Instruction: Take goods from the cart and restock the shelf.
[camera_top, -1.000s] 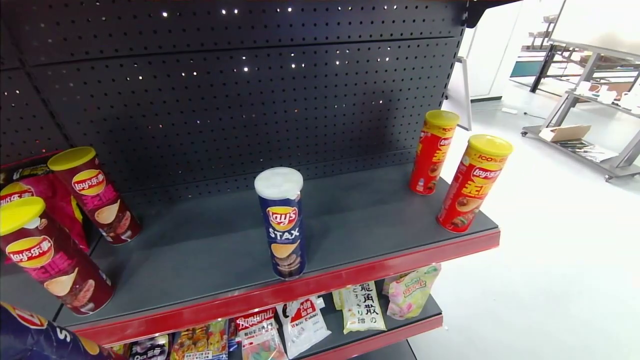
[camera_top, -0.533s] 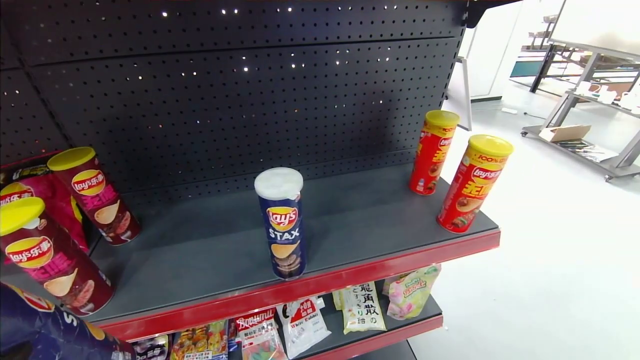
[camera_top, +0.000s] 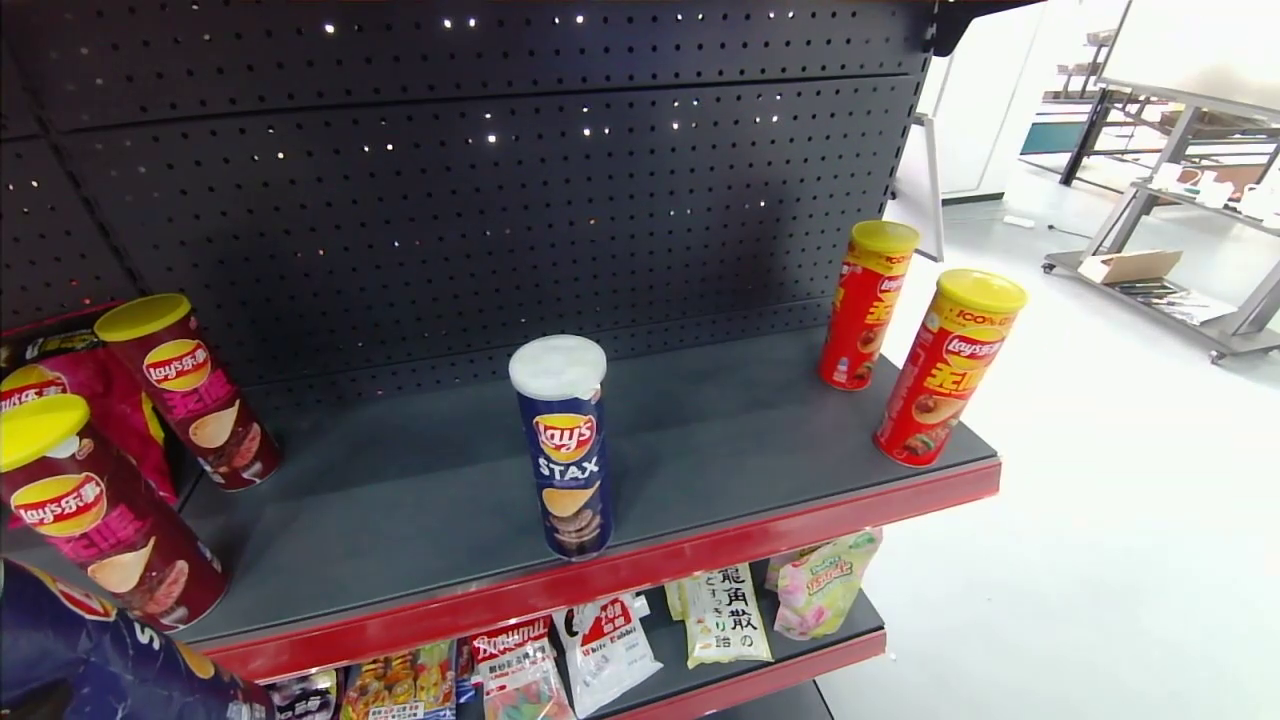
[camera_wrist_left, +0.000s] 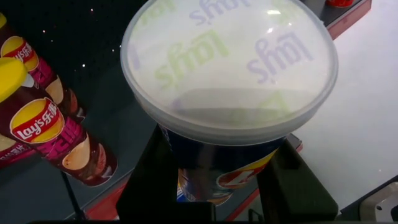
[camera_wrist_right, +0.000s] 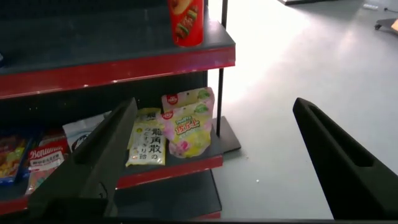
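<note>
1. The left gripper (camera_wrist_left: 217, 190) is clamped on a dark blue cardboard crisp tube with a translucent plastic lid (camera_wrist_left: 230, 62). One black finger (camera_wrist_left: 146, 186) presses against each side of its body, just under the lid.
2. The landmark is a second dark blue tube with a whitish lid (camera_top: 565, 450). It stands upright on the dark grey metal shelf (camera_top: 400, 490), close to the shelf's red front lip.
3. In the head view the clamped tube (camera_top: 90, 650) sits well to the left of the landmark tube, lower and nearer the camera, overlapping the red lip. The two tubes are well apart.
4. Two maroon tubes with yellow lids stand on the shelf left of the landmark. One (camera_top: 190, 390) is farther back and the other (camera_top: 95, 515) is near the front, just beside the clamped tube.
5. Two red tubes with yellow lids stand well to the right of the landmark. One (camera_top: 865, 305) is towards the back and one (camera_top: 950, 365) is at the front corner.
6. Behind the landmark rises a black perforated metal back panel (camera_top: 500, 200).
7. Below the landmark, printed plastic snack bags (camera_top: 720, 610) lie on a lower shelf.
8. The right gripper (camera_wrist_right: 217, 168) has its black fingers (camera_wrist_right: 93, 168) spread wide apart with nothing between them. It faces the snack bags (camera_wrist_right: 186, 124), lower than the landmark's shelf
</note>
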